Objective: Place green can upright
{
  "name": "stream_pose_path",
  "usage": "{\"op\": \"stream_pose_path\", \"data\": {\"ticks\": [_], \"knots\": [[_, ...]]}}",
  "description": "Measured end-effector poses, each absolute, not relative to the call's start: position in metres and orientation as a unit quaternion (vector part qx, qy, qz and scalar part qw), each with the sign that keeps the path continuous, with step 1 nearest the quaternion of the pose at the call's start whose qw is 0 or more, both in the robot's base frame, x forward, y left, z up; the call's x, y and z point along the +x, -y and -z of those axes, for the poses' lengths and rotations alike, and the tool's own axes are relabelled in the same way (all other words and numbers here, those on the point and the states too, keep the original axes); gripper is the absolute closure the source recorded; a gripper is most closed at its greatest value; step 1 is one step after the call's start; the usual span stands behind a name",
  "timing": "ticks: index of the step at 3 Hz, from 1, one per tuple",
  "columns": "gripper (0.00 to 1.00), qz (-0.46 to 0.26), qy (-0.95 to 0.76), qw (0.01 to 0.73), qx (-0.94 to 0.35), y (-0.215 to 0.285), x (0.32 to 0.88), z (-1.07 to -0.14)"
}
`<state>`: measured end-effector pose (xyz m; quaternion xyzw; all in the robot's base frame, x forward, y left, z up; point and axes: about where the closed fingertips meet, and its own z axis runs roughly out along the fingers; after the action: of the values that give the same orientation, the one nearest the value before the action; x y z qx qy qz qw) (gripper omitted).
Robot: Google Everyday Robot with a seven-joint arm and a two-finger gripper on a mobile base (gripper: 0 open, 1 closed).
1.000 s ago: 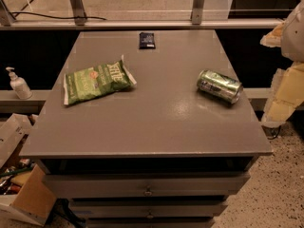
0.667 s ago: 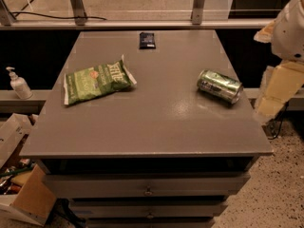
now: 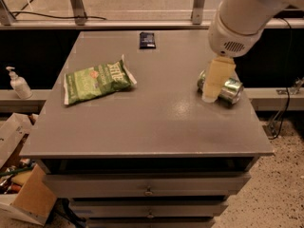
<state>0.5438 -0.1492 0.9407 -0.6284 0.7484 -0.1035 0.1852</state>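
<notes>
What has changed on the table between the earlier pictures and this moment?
The gripper moved left from beyond the right edge of the table and is now over the green can, partly covering it. No grasp is visible. The can lies on its side in the same place; the chip bag and small dark packet did not move.

gripper (image 3: pixel 211 91) hanging over right side of table (image 3: pixel 142 127), covering middle of green can (image 3: pixel 233 90); arm (image 3: pixel 247 8) running off top edge; small dark object (image 3: pixel 147 39) staying too small to identify.
</notes>
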Motion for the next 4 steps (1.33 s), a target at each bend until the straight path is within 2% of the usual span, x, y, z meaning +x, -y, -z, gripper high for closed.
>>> {"op": "stream_pose_path", "data": {"ticks": [2, 4], "knots": [[0.0, 0.122, -0.762, 0.146, -0.619, 0.13, 0.6, -0.889], [0.0, 0.126, -0.793, 0.112, -0.586, 0.151, 0.621, -0.86]]}}
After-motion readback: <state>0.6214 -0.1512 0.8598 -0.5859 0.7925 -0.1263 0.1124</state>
